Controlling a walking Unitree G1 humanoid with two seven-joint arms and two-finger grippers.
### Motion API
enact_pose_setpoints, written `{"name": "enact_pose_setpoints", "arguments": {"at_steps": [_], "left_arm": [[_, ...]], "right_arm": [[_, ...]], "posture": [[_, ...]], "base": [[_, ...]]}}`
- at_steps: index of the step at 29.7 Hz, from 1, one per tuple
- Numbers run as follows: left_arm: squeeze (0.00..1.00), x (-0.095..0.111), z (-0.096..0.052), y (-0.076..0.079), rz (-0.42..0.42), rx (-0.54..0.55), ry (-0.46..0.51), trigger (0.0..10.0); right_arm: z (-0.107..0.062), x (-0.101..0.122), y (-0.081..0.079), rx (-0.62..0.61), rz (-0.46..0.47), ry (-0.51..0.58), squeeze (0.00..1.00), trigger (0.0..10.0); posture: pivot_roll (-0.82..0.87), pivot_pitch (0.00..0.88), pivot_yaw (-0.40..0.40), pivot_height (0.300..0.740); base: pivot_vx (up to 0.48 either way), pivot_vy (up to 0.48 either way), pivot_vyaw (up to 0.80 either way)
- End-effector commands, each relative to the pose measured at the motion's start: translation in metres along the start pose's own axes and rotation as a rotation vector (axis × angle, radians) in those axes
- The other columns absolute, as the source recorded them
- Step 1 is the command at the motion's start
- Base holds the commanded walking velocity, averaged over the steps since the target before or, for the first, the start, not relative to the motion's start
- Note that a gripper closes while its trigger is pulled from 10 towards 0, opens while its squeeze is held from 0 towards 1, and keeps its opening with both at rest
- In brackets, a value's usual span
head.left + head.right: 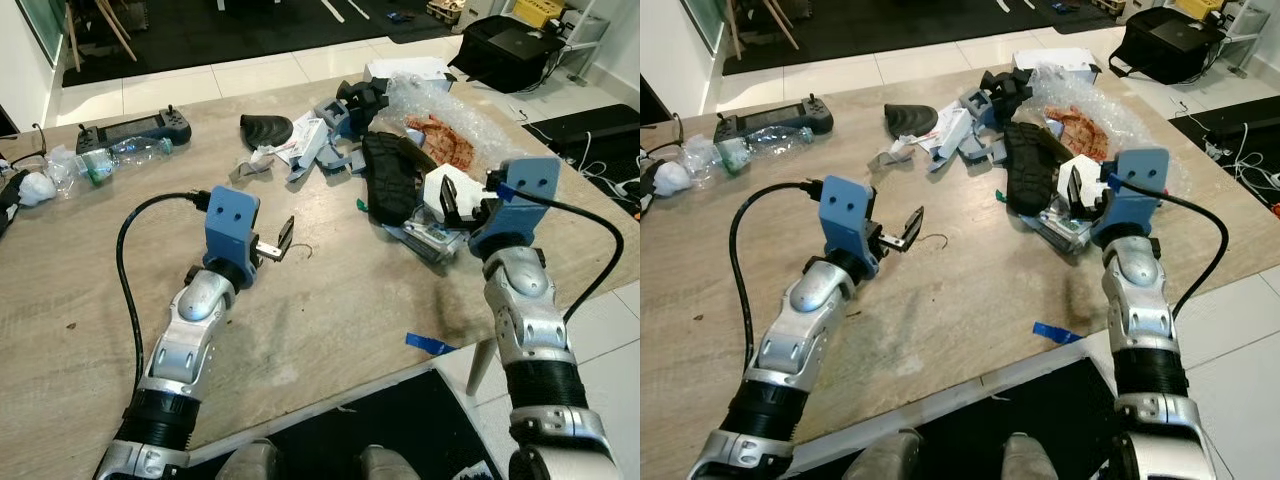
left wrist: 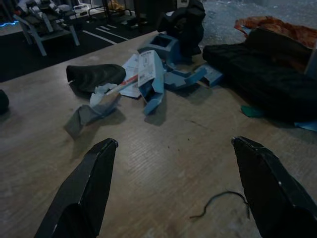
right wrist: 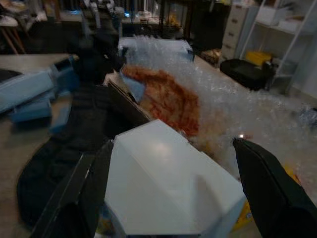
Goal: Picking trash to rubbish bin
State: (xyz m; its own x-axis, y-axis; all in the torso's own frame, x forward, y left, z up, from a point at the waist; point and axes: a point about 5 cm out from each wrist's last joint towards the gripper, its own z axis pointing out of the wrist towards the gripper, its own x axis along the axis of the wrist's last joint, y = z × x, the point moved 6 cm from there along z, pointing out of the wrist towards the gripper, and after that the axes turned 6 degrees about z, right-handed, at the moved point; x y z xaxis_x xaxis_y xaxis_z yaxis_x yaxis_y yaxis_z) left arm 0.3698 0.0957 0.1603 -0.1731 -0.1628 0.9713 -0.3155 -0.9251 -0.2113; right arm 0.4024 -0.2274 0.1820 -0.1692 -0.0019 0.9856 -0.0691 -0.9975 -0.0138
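A heap of trash lies on the wooden table [image 1: 330,300]: torn blue cardboard pieces [image 1: 322,150], a black shoe sole [image 1: 395,178], bubble wrap [image 1: 455,115] over something red, and a white box [image 1: 440,192]. My right gripper [image 3: 172,145] stands open at the heap, its two fingers on either side of the white box [image 3: 163,188], which sits between them. My left gripper [image 1: 275,243] hovers open over bare wood left of the heap, nothing between its fingers [image 2: 94,183]. A thin dark wire [image 2: 220,201] lies on the wood just ahead of it.
A crushed plastic bottle [image 1: 110,155] and a black game controller [image 1: 135,130] lie at the table's far left. A curved black piece [image 1: 265,128] sits left of the cardboard. Blue tape [image 1: 430,342] lies near the front edge. A black bag [image 1: 505,45] rests on the floor beyond.
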Motion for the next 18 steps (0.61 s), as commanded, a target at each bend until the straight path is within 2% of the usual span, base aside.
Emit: {"name": "enact_pose_setpoints", "arguments": {"at_steps": [1, 5, 7, 8, 9, 13, 18], "left_arm": [[0.00, 0.000, 0.000, 0.003, 0.014, -0.022, -0.009, 10.0], [0.00, 0.001, -0.004, 0.003, 0.020, -0.053, -0.016, 10.0], [0.00, 0.001, -0.005, 0.004, 0.019, -0.062, -0.017, 10.0], [0.00, 0.001, -0.006, 0.005, 0.018, -0.068, -0.018, 10.0], [0.00, 0.001, -0.008, 0.005, 0.018, -0.071, -0.019, 10.0], [0.00, 0.002, -0.009, 0.004, 0.016, -0.073, -0.020, 10.0], [0.00, 0.002, -0.010, 0.006, 0.019, -0.082, -0.023, 10.0]], "right_arm": [[0.003, -0.005, 0.008, -0.018, 0.004, -0.023, 0.00, 10.0], [0.012, -0.012, 0.021, -0.047, -0.002, -0.062, 0.00, 10.0], [0.012, -0.013, 0.021, -0.046, -0.004, -0.066, 0.00, 10.0], [0.013, -0.014, 0.021, -0.038, -0.001, -0.068, 0.31, 10.0], [0.013, -0.013, 0.019, -0.019, -0.002, -0.067, 1.00, 10.0], [0.015, -0.010, 0.015, 0.007, -0.020, -0.065, 1.00, 10.0], [0.017, -0.013, 0.018, -0.016, -0.023, -0.101, 1.00, 10.0]], "posture": [[-0.01, 0.145, 0.039, 0.740], [0.01, 0.168, 0.052, 0.740], [0.01, 0.168, 0.052, 0.740], [0.01, 0.171, 0.057, 0.740], [0.01, 0.172, 0.057, 0.740], [0.02, 0.174, 0.060, 0.740], [0.02, 0.173, 0.065, 0.740]], "base": [[0.000, 0.000, 0.00], [0.000, 0.000, 0.00], [0.000, 0.000, 0.00], [0.000, 0.000, 0.00], [0.000, 0.000, 0.00], [0.000, 0.000, 0.00], [0.000, 0.000, 0.00]]}}
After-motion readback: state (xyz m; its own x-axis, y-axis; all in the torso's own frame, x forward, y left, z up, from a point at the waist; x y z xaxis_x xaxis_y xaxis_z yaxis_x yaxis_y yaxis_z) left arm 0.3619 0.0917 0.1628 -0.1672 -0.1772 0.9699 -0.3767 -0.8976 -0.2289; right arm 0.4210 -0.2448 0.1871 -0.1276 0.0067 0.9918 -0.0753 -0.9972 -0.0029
